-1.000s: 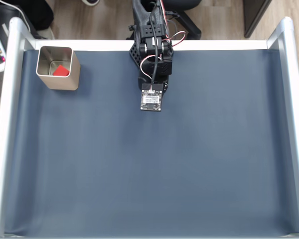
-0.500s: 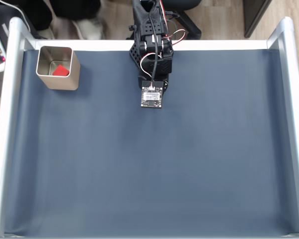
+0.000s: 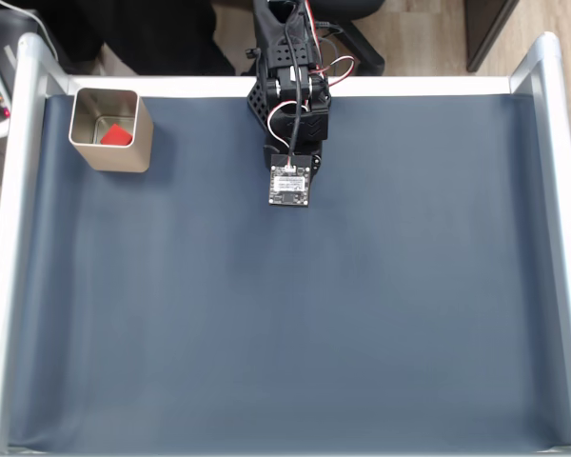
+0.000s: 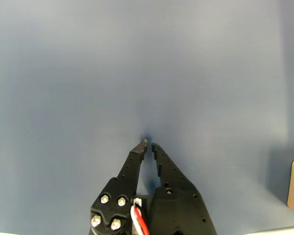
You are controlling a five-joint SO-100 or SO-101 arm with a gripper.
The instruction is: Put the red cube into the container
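A: Red cube lay inside the container, well off to the gripper's side in the fixed view?

B: Yes; jaws together, empty. Task looked done, nothing left but resting

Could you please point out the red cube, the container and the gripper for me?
red cube (image 3: 118, 135): fixed view, its top face, inside the tin.
container (image 3: 124, 158): fixed view, its outer front wall.
gripper (image 4: 148, 144): wrist view, between the closed fingertips.
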